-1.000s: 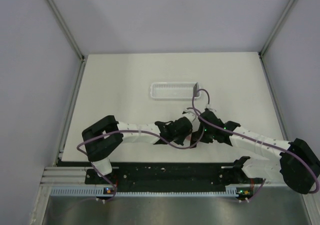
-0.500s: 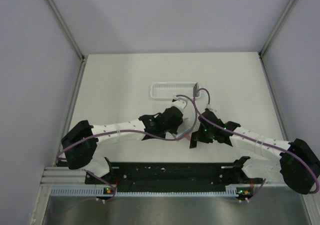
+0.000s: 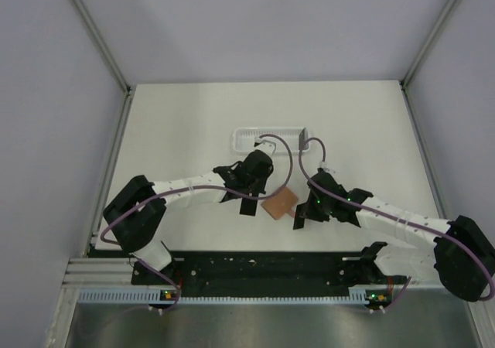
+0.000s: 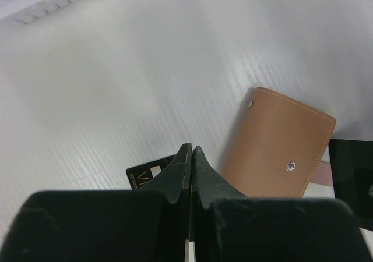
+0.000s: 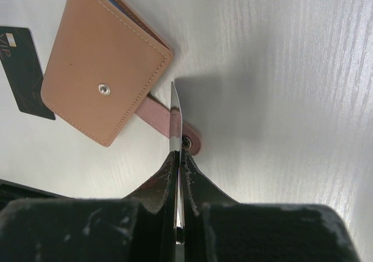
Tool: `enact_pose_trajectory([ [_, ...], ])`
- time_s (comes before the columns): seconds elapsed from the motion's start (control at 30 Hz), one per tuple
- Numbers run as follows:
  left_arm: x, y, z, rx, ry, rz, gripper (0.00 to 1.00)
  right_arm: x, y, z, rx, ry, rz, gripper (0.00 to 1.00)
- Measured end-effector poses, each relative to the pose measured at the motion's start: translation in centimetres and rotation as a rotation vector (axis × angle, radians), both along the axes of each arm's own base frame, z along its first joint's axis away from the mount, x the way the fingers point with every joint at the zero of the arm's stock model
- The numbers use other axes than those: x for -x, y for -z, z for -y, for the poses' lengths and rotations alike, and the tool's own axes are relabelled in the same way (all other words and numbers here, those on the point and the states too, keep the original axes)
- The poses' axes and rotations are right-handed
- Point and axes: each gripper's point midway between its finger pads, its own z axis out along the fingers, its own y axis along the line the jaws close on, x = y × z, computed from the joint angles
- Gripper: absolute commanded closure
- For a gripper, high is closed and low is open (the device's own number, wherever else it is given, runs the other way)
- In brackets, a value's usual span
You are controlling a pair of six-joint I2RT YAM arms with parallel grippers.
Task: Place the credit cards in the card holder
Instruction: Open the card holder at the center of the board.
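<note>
Room: pale lavender-grey walls [image 3: 271,23] on three sides, with metal frame posts in the corners. Pretty bare setup tbh.
Surface: white table [image 3: 178,131] with a faint grain. A white slatted tray [image 3: 267,139] sits at the far middle, well beyond both grippers.
Left gripper [image 4: 190,151]: jaws pressed tight together, and I can't see anything pinched between them in its wrist cam.
Right gripper [image 5: 178,154]: clamped on a black credit card [image 4: 352,180]. From its own cam the card is edge-on, a thin blade sticking out past the fingertips.
Card holder [image 3: 279,203]: tan-brown leather, folded shut, snap stud facing up. It lies flat between the two grippers, just ahead and right of the left tips and just ahead and left of the right tips.
Strap [image 5: 152,112]: a pinkish closure tab pokes out of the holder and runs under the right gripper's held card.
VIP card [image 5: 20,70]: black, right under the left fingertips and partly hidden by them. It's just beside the holder on the side away from the right gripper, and it looks like it's lying on the table.
What changed: a second ago the left wrist was tucked against the right one and covered the holder. It has since swung out toward the tray side, so the holder is in plain view. The right arm has barely budged, and both grippers stayed closed.
</note>
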Motion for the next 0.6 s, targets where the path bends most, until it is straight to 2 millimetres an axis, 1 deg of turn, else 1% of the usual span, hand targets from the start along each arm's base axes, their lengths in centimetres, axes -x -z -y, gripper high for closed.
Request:
enact_pose_trajectory([
  [0.1, 0.4, 0.8, 0.7, 0.019, 0.02, -0.035, 1.0, 0.1, 0.0, 0.1, -0.009, 0.001, 0.01, 1.0],
  [0.2, 1.2, 2.1, 1.4, 0.027, 0.044, -0.08, 1.0, 0.4, -0.2, 0.4, -0.024, 0.0, 0.026, 1.0],
  [0.33, 2.8, 3.7, 2.3, 0.021, 0.075, -0.123, 1.0, 0.9, -0.2, 0.9, -0.038, 0.002, 0.041, 1.0],
  [0.47, 4.4, 5.0, 2.9, 0.002, 0.098, -0.153, 1.0, 0.9, -0.2, 1.0, -0.048, 0.005, 0.042, 1.0],
  [0.6, 5.2, 5.3, 3.2, -0.004, 0.103, -0.143, 1.0, 0.9, -0.2, 1.0, -0.053, 0.007, 0.04, 1.0],
])
